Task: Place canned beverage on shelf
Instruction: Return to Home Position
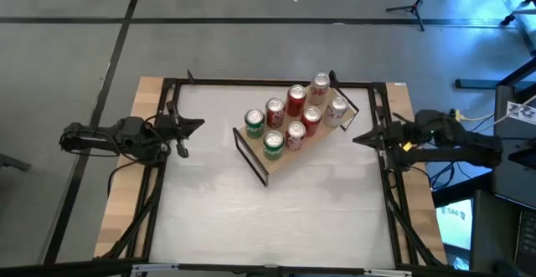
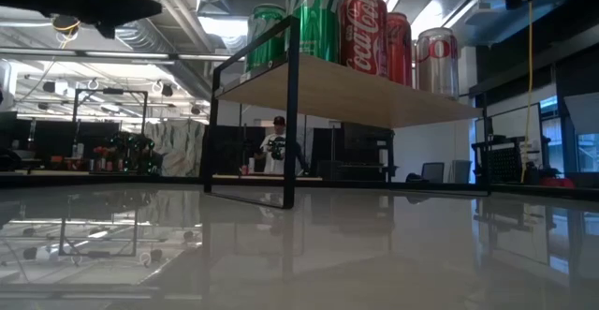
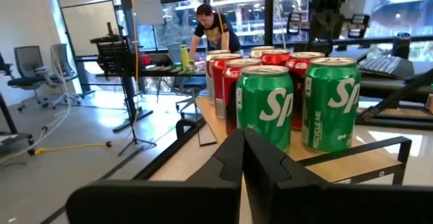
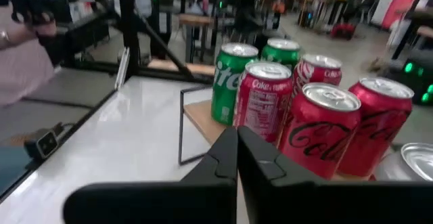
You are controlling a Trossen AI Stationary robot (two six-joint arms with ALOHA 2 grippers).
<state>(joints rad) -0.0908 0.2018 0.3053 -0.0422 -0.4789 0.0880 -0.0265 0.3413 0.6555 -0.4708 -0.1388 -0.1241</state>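
Eight soda cans (image 1: 296,100) stand in two rows on shelf (image 1: 278,166), mid-table. Left gripper (image 1: 198,126) near left table edge, right gripper (image 1: 358,137) near right edge. Fingers of both pressed together, holding nothing. Advice for homing: pull arms back level, clear of shelf frame, no sweep toward cans.

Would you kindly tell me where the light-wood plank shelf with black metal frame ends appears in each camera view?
High view: light-wood plank shelf lies diagonally mid-picture.
Low view: shelf fills upper centre, seen from beneath.
Left wrist view: shelf straight ahead, plank edge showing.
Right wrist view: shelf ahead, near corner showing.
Shared landmark: two green soda cans at one end.
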